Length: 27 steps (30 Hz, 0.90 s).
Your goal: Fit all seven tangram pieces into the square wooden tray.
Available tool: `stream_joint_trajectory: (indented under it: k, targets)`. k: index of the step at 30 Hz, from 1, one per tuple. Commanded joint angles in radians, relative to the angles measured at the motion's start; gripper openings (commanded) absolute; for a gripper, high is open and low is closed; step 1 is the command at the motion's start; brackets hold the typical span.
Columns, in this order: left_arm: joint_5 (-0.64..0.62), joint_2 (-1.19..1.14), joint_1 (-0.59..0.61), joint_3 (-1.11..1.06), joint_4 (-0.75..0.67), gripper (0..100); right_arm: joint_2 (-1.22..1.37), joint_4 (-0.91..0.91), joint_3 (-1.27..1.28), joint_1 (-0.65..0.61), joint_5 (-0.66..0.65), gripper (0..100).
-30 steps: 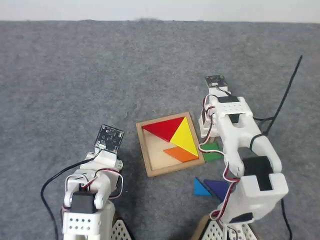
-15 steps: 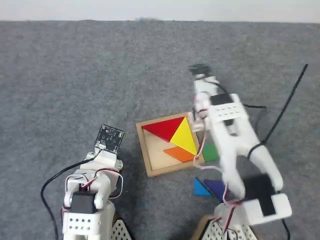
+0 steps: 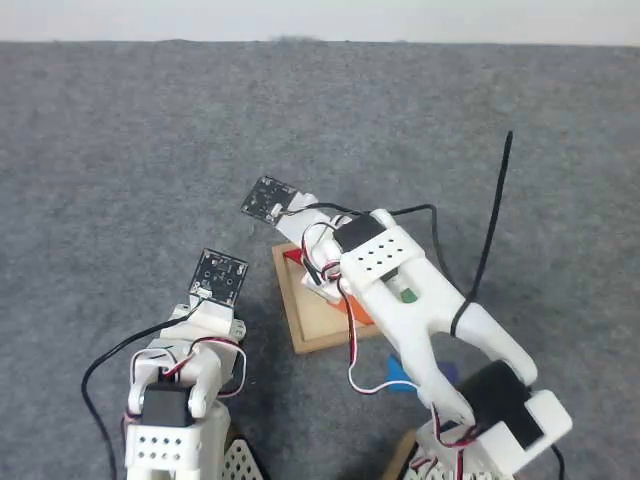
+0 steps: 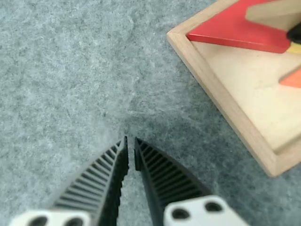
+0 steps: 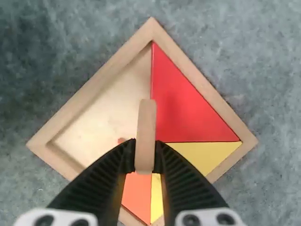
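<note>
The square wooden tray (image 5: 94, 80) holds a red triangle (image 5: 183, 108), a yellow triangle (image 5: 202, 153) and an orange piece (image 5: 138, 193); the rest of its floor is bare. My right gripper (image 5: 145, 148) hangs over the tray's middle, shut on a thin tangram piece (image 5: 146, 127) seen edge-on, its edge pale wood. From above, the right arm (image 3: 400, 290) covers most of the tray (image 3: 300, 325). My left gripper (image 4: 130, 143) is shut on nothing, low over the carpet just off the tray's (image 4: 221, 103) near-left corner.
A blue triangle (image 3: 399, 376) and a purple piece (image 3: 447, 371) lie on the grey carpet right of the tray's front, partly under the right arm. The left arm (image 3: 185, 385) stands at the front left. Open carpet stretches behind the tray.
The right arm has swung left from beside the tray's right edge to above the tray. The green piece now barely shows beside the tray. The left arm has kept still.
</note>
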<state>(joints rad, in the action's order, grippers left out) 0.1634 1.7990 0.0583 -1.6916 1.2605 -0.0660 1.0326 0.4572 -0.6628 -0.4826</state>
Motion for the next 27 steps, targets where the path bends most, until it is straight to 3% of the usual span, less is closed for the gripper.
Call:
stream_joint_trajectory:
  k: [1,13,27]
  targets:
    - [0.008,0.017,0.006,0.01,0.003,2,0.018,0.013,-0.009,-0.015,-0.077,3.6]
    - [0.008,0.017,0.006,0.01,0.003,2,0.065,0.005,-0.005,-0.015,-0.258,3.6]
    - [0.008,0.017,0.006,0.01,0.003,2,0.068,0.008,0.035,-0.065,-0.339,4.1]
